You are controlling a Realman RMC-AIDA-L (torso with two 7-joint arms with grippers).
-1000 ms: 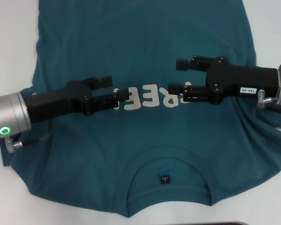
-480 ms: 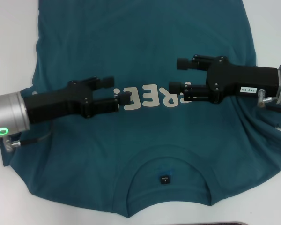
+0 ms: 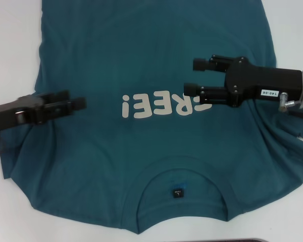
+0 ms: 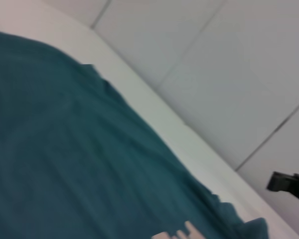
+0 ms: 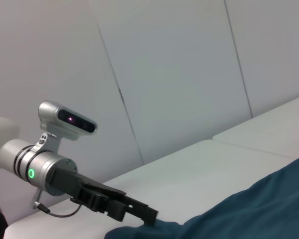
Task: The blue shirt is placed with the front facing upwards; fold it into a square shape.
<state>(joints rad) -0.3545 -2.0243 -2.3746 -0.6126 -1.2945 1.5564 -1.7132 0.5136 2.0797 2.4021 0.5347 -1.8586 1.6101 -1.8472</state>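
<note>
Lying flat: the blue shirt [image 3: 156, 151], front up on the white surface [image 3: 10, 40], collar and neck tag nearest the robot, white letters across the chest, hem at the far side.
Folds made: none visible; both sleeves and the body are spread out, with some wrinkles at the robot's right.
Left gripper [image 3: 76, 103]: low over the shirt's left sleeve area, near the edge; fingers spread apart, holding nothing that can be seen.
Right gripper [image 3: 194, 75]: above the chest by the right end of the letters; fingers spread apart, empty.
Step in hand: judged to be the approach to the first fold, arms taking up grasp positions.
Next move calls for: each gripper reaching a sleeve or side edge, pinching one cloth layer, then carrying it inward.
</note>
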